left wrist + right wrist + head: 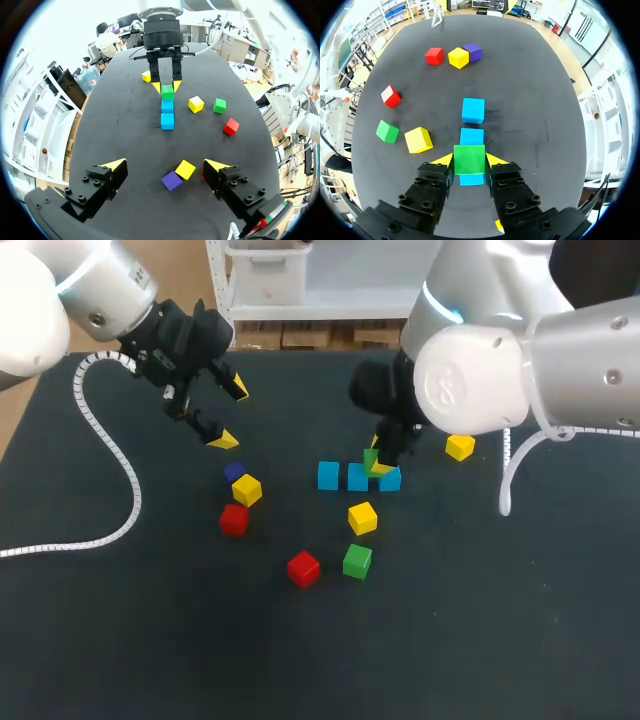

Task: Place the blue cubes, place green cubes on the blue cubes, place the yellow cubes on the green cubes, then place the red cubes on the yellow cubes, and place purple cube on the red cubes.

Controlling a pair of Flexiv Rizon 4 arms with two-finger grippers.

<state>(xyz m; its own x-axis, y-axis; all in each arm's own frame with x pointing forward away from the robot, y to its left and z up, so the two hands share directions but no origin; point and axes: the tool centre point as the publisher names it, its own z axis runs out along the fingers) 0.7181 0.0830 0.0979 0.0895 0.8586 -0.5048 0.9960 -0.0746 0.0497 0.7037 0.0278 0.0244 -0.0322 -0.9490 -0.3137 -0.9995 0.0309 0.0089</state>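
Three blue cubes lie in a row mid-table [328, 476] [357, 478] [390, 478]. My right gripper [380, 462] is shut on a green cube [371, 458] [469, 159] and holds it over the gap between the row's middle and right-hand blue cubes; I cannot tell whether it touches them. The left-hand two blue cubes [471, 136] [473, 110] lie ahead of its fingers. My left gripper [228, 416] [166, 165] hangs open above the table at the left, with a purple cube [171, 180] and a yellow cube [185, 169] below it.
Loose cubes lie around the row: purple [236, 471], yellow [247, 490], red [234, 520], red [303, 568], green [357, 561], yellow [362, 517], and yellow [460, 447] behind my right arm. A white coiled cable [110, 455] trails across the left side.
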